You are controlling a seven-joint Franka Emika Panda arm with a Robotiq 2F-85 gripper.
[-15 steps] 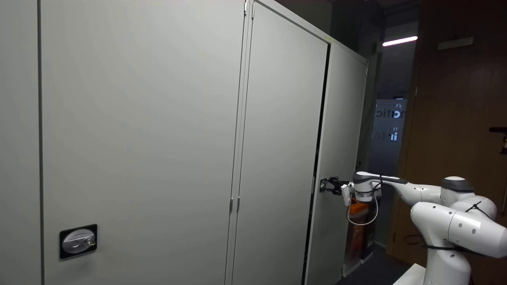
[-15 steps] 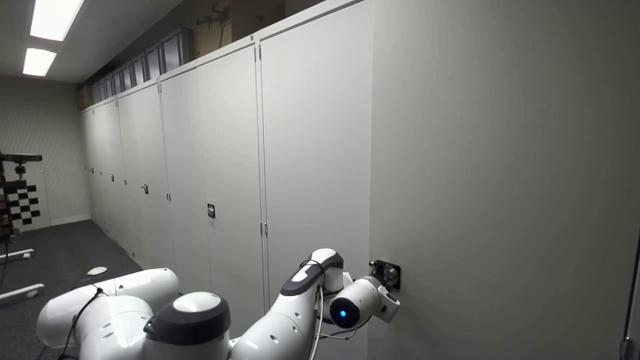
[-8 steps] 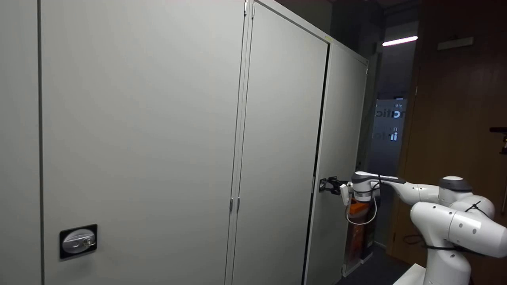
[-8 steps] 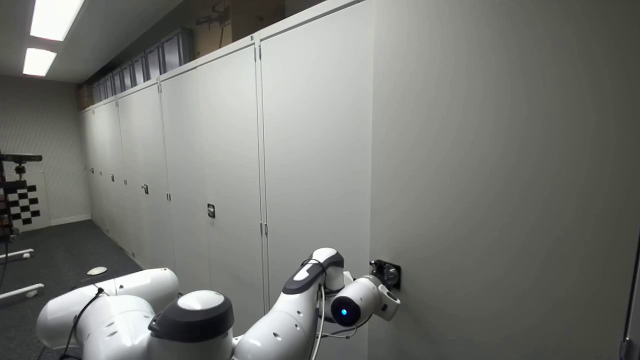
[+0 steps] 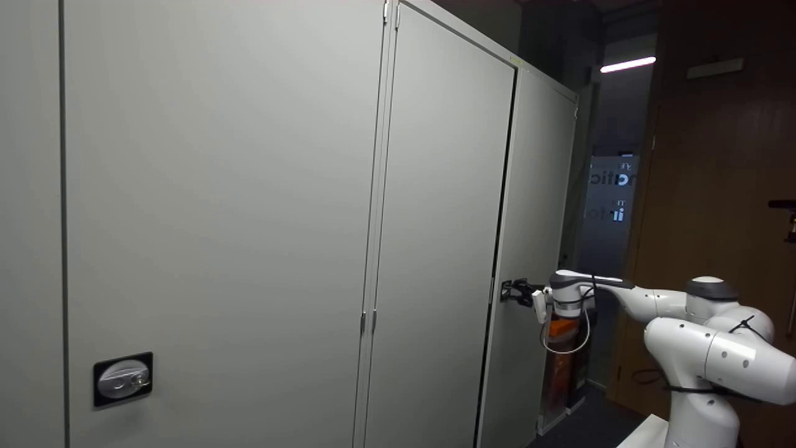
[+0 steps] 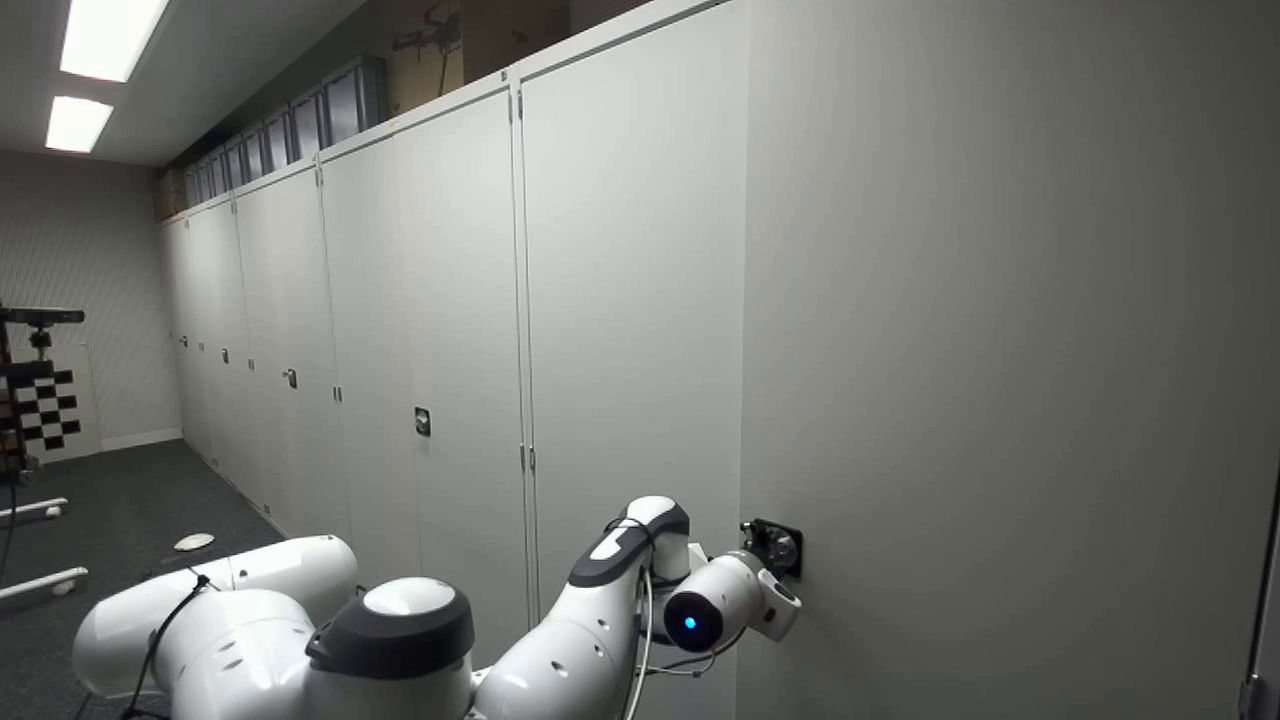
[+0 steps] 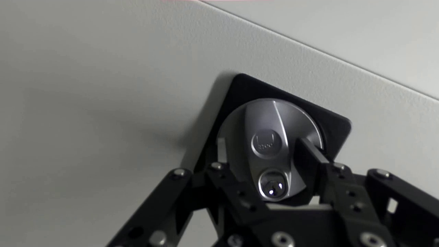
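Wrist view | round silver handle (image 7: 267, 142), raised ridge (image 7: 262, 118), lock (image 7: 274, 185) | black plate (image 7: 250, 87) | jaws parted around ridge

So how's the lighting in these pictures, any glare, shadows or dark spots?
Wrist view: a soft shadow spreads left of the black plate, and two small glints sit on the lock. In an exterior view, the ceiling lights are blown out to white. In an exterior view, the brown wall at the right is sunk in gloom, while the light strip near it glares.

Checkerboard panel (image 6: 47, 410), two lit ceiling lights (image 6: 113, 38), row of grey bins (image 6: 343, 105), dim orange object (image 5: 563, 327), perhaps a box
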